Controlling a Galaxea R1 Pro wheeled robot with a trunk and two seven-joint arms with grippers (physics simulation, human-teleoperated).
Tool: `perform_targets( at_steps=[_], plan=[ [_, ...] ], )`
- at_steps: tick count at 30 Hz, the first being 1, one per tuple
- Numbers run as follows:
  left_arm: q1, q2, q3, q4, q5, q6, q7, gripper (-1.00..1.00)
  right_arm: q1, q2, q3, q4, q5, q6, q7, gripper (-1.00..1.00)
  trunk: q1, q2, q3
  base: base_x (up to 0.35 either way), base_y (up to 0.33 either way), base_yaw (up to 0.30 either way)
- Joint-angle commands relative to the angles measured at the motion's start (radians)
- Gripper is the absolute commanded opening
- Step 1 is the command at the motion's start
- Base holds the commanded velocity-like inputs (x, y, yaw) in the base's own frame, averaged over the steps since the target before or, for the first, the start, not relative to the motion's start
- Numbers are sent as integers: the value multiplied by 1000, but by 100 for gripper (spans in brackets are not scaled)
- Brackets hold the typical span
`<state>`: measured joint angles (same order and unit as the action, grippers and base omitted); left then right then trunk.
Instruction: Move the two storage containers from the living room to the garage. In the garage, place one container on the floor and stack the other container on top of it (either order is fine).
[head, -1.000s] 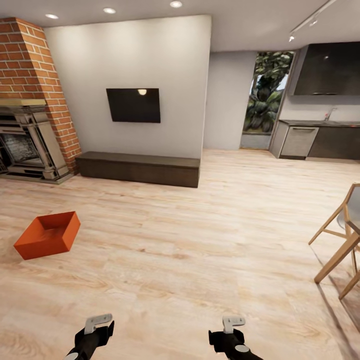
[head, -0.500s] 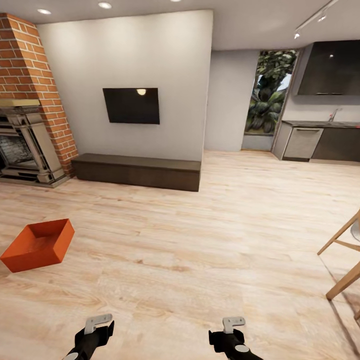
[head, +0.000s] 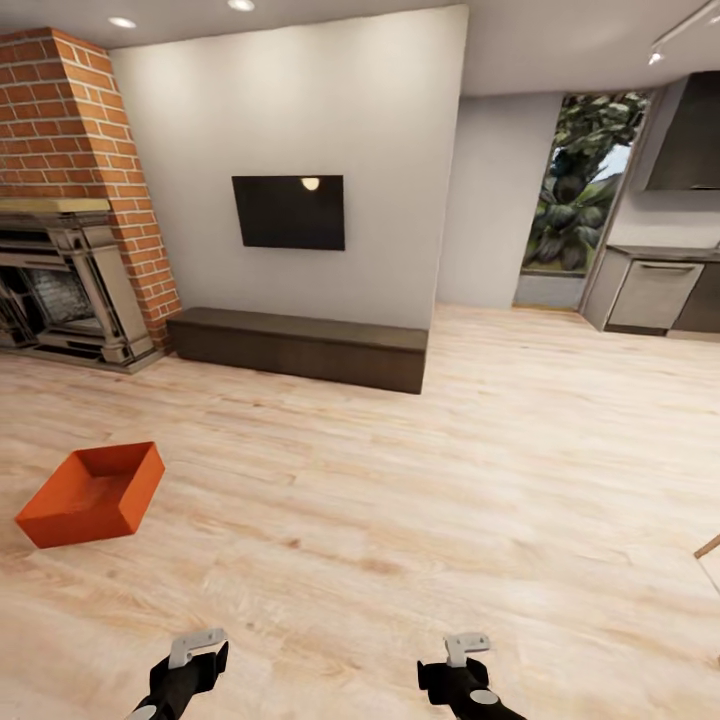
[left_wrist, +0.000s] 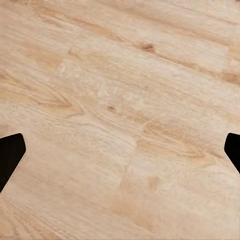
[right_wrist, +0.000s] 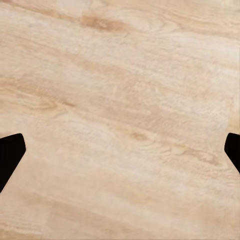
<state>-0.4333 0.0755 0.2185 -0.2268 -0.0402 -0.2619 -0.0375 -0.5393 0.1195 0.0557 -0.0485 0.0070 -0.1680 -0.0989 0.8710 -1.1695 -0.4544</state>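
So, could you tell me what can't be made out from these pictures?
- Second storage container: I see one storage container, near the fireplace.
- Wooden piece: cut off by the head view's right edge, so what it belongs to is unclear.
- Left gripper and right gripper: the arms are cut by the head view's bottom edge.
- Kitchen counter: cut off at the right.

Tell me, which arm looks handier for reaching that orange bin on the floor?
Probably the left: the storage container sits on the left gripper's side, far from the right gripper. Both are open and empty.
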Motion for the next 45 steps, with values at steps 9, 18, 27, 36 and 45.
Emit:
perform_targets(
  at_steps=[9,18,27,36,45],
  plan=[
    [-2,0,7,1,-4,-3,-4,100,0,1,6,1,1,-2,-5,100,1,0,-1,344,0,286],
    [-1,0,7,1,-4,-3,-4,100,3,1,6,1,1,-2,-5,100,1,0,-1,344,0,288],
    [-1,0,7,1,-4,-3,-4,100,4,0,6,1,1,-2,-5,100,1,0,-1,344,0,288],
    [-2,-1,6,1,-4,-3,-4,100,4,1,6,1,1,-2,-5,100,1,0,-1,344,-2,288],
    [-1,-1,6,1,-4,-3,-4,100,4,1,6,1,1,-2,-5,100,1,0,-1,344,-62,288]
  ],
)
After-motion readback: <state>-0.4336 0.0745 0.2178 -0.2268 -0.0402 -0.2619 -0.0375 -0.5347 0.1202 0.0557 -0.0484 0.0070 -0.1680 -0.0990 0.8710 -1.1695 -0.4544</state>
